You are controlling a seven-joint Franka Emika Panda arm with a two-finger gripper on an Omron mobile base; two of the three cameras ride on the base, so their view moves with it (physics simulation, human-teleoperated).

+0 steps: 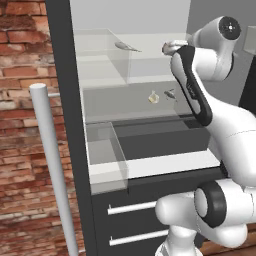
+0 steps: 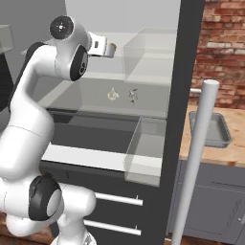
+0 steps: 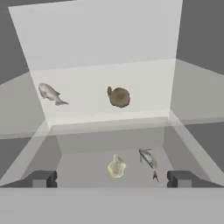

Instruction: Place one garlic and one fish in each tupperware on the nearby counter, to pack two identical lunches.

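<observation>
Garlic (image 3: 116, 166) and a fish (image 3: 148, 158) lie close together on the lower fridge shelf (image 3: 87, 164), around the middle of its depth. My gripper (image 3: 112, 178) looks straight at them from outside with its jaws fully apart and nothing between them. A second fish (image 3: 50, 93) lies near the left edge of the upper shelf (image 3: 87, 83), and a rounder, brown-looking bulb (image 3: 119, 97) sits at its middle, possibly the other garlic in shadow, though I cannot tell. One grey tupperware (image 2: 209, 128) waits on the worktop (image 2: 237, 152) to the right of the open fridge, well apart from the food.

My worry is that closeness: with the jaws this wide, a reach for the garlic could sweep the fish's tail in too, or nudge it toward the back of the shelf. The bulb is round and small, so an off-centre squeeze may pop it away. The front edge of the upper shelf is near the wrist's path, so coming in too high risks a knock. The fridge door and its pole handle (image 2: 196, 162) stand between fridge and tub, so I judge the carry-out needs a wide berth.
</observation>
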